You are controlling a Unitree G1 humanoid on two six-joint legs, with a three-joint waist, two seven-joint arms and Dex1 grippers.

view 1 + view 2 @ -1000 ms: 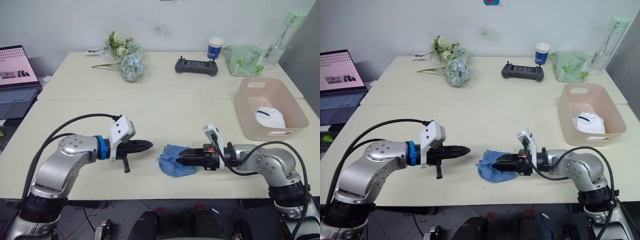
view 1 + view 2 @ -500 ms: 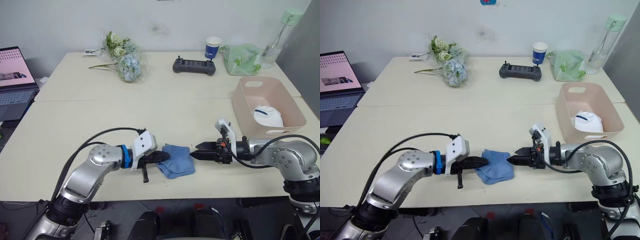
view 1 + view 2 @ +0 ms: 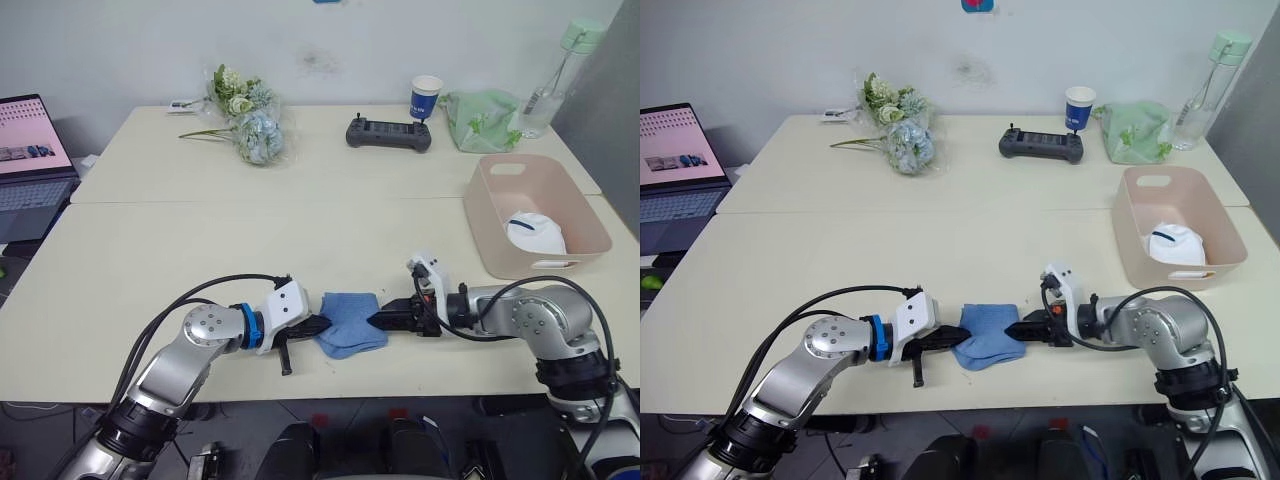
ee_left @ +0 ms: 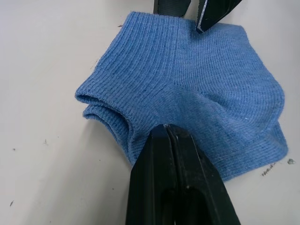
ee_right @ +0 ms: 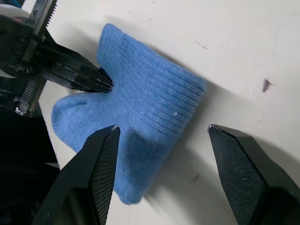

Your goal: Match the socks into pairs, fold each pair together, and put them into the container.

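Note:
A folded light blue pair of socks (image 3: 350, 322) lies near the table's front edge, between my two grippers. My left gripper (image 4: 164, 127) is shut, and its tip presses on the sock's left side. On the right side my right gripper (image 5: 163, 129) stands open, its two fingers (image 5: 96, 178) straddling that edge of the sock. The pale pink container (image 3: 482, 215) sits at the far right. Inside it lies a white pair of socks.
At the back of the table are a flower bunch (image 3: 250, 125), a black controller (image 3: 390, 132), a blue-and-white paper cup (image 3: 427, 97), a pale green bag (image 3: 485, 118) and a bottle (image 3: 550, 80). A laptop (image 3: 35, 150) stands at the far left.
My left gripper has come in from the left onto the blue socks. My right gripper drew back from them, then returned to their right edge.

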